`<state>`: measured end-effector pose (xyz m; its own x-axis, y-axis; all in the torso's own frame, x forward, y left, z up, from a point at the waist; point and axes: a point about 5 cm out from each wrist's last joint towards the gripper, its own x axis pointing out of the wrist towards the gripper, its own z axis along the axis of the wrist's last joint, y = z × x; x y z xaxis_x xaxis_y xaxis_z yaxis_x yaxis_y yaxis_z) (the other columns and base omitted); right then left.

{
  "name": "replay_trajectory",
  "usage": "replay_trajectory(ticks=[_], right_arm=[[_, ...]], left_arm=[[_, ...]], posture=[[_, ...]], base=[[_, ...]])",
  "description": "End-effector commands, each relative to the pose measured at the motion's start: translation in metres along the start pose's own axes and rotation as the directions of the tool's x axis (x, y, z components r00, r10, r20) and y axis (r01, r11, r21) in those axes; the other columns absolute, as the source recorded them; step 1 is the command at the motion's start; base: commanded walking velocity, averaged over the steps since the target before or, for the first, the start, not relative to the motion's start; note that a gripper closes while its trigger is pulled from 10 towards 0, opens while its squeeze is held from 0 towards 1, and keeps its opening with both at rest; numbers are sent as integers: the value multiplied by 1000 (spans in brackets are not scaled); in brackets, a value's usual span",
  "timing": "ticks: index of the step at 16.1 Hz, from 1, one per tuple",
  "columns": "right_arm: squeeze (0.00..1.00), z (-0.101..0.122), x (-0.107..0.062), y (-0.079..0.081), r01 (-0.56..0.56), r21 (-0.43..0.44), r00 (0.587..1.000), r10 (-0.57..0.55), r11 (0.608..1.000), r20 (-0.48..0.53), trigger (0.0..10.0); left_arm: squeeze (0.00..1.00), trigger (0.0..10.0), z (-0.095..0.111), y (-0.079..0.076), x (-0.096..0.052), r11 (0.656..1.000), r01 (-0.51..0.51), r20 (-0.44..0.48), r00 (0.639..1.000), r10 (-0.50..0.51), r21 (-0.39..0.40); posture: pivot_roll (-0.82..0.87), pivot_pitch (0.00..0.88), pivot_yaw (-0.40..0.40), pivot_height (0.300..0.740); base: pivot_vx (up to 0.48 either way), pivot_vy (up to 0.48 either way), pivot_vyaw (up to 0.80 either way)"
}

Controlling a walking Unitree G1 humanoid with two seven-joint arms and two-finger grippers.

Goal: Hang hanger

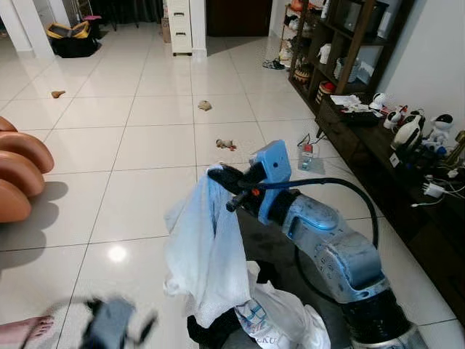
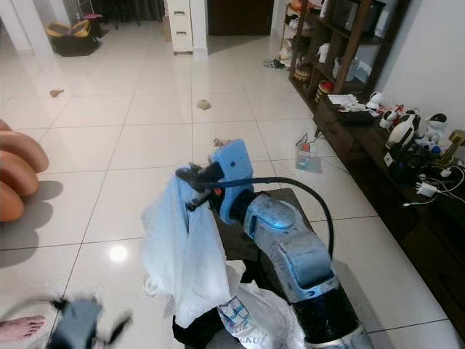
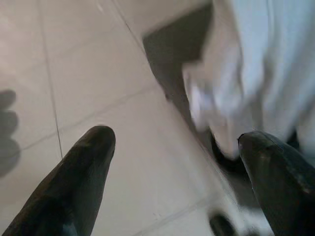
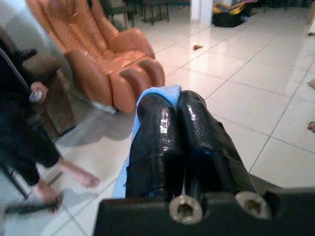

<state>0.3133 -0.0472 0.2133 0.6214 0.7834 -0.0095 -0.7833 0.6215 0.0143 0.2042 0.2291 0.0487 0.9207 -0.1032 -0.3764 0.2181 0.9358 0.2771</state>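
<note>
Closed tight side by side in the right wrist view, two black fingers of the right gripper, pinching the pale blue-white soft cloth garment at its top edge. Hanging limp from that pinch above a heap of white and dark clothes on a dark grey table. No hanger to be made out anywhere. Likely light, floppy, apt to slip or bunch; best taken at the collar or shoulder seam. Spread wide and empty near the hanging cloth, the left gripper, blurred low at the left in the head views. Partial blue print on the heap, perhaps "KU", otherwise unreadable. Beyond, an orange padded massage chair and a person's bare foot
</note>
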Motion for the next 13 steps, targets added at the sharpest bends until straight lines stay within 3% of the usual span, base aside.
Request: replay_trajectory(ticks=[1,3,5,8,13], right_arm=[[0,9,-3,4,-52,-61,998,53,997,17,10000],[0,5,-16,0,-131,-164,991,128,978,-27,10000],[0,4,-26,-2,-203,-214,979,193,956,-66,10000],[0,8,-29,-1,-247,-230,969,238,941,-68,10000],[0,12,-42,17,-429,-264,903,422,864,-84,10000]], left_arm=[[0,10000,-1,1,1,999,-8,13,1000,9,-54],[0,10000,7,1,6,994,35,70,997,-28,-99],[0,10000,4,-2,2,988,132,57,990,-127,-85],[0,10000,-9,-5,-2,970,240,-16,971,-241,-35],[0,10000,-5,-14,11,938,343,-13,939,-343,43]], posture=[[127,92,-60,740],[118,95,-62,740],[112,100,-66,740],[110,105,-70,740],[98,109,-77,740]], base=[[0,0,0],[0,0,0],[0,0,0],[0,0,0],[0,0,0]])
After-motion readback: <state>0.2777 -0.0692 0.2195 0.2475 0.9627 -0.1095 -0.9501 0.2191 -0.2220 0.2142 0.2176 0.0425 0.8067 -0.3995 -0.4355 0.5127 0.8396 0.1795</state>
